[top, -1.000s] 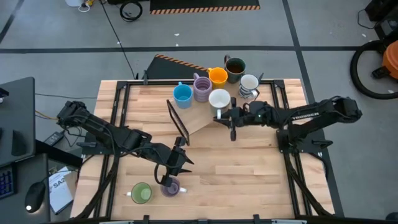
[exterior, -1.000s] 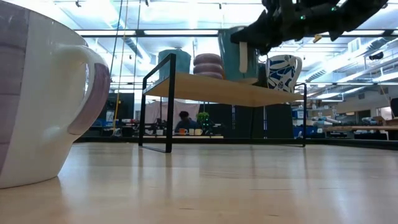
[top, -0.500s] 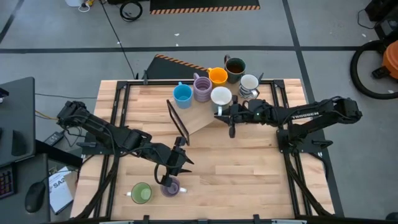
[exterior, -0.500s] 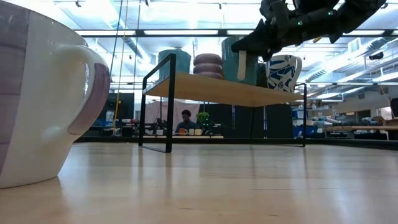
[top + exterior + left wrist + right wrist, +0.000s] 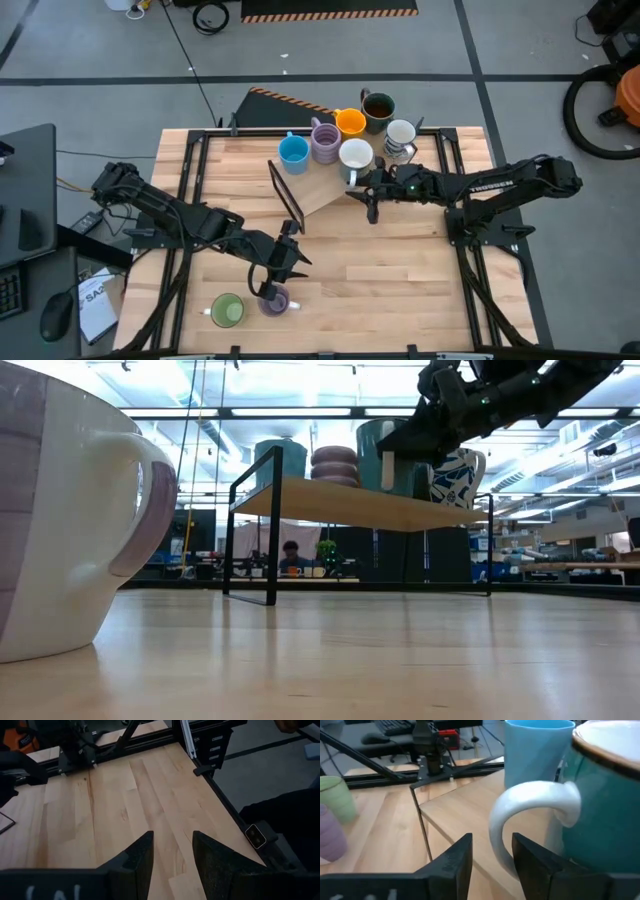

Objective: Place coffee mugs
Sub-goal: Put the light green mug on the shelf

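A: What are the arms looking like from above?

B: Both are showing as dark, jointed limbs. The right arm (image 5: 500, 185) is carrying white lettering along its forearm and a small green light near its wrist. The left arm (image 5: 170, 215) is showing black, bulky joints.

A: And the fingers?

B: The left gripper (image 5: 172, 851) is showing two matte black, wedge-shaped fingers with a grainy surface. The right gripper (image 5: 492, 857) is looking the same.

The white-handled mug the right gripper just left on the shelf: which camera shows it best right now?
The right wrist view: the teal-sided mug fills the frame, handle toward the open right gripper. The high view shows mostly its white inside. The low view has it partly behind the gripper. The left wrist view misses it.
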You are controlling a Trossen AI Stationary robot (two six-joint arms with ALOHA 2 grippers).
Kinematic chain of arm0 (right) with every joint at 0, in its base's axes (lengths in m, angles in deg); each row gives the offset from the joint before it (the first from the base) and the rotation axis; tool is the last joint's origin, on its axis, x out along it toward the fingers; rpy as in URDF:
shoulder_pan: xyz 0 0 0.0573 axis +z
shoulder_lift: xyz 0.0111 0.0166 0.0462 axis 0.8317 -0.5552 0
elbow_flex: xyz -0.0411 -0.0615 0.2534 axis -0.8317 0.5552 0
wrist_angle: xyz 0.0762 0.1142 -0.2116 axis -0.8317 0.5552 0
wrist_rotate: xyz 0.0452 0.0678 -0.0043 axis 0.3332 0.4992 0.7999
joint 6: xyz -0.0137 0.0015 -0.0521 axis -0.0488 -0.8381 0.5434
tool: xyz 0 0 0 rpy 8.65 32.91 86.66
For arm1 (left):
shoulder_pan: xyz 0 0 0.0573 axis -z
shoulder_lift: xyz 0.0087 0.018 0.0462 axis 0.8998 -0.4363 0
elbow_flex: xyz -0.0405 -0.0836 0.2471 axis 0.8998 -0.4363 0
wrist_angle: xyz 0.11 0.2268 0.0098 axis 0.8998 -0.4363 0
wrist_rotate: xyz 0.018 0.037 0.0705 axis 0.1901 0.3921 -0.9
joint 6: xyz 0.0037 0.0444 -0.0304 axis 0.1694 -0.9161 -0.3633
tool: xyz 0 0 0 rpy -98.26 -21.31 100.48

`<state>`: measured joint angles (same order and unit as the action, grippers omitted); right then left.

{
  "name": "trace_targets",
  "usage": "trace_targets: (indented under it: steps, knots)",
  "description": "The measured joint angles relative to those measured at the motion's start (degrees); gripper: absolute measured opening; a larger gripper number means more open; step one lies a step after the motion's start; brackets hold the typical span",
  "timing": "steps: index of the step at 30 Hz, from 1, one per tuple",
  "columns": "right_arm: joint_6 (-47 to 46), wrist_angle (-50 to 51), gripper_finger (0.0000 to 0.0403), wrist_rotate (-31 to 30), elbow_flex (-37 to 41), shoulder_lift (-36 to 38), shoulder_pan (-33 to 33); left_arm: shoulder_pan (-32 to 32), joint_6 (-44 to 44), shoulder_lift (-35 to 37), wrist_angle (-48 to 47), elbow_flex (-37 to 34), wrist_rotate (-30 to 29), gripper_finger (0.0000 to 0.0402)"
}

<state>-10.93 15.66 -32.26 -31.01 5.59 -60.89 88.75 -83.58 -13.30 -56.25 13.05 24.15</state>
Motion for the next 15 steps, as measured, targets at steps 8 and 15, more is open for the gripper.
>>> trace_targets:
  steps: [8, 15]
  knots:
    - [1.8, 2.7, 0.0147, -17.7, 0.0, 0.0, 6.3, 0.0, 0.1, 0.0, -0.3, 0.0, 0.0, 0.0142]
    - [1.9, 2.8, 0.0147, -31.8, 0.0, 0.0, 11.3, 0.0, 0.1, 0.0, -0.3, 0.0, 0.0, 0.0142]
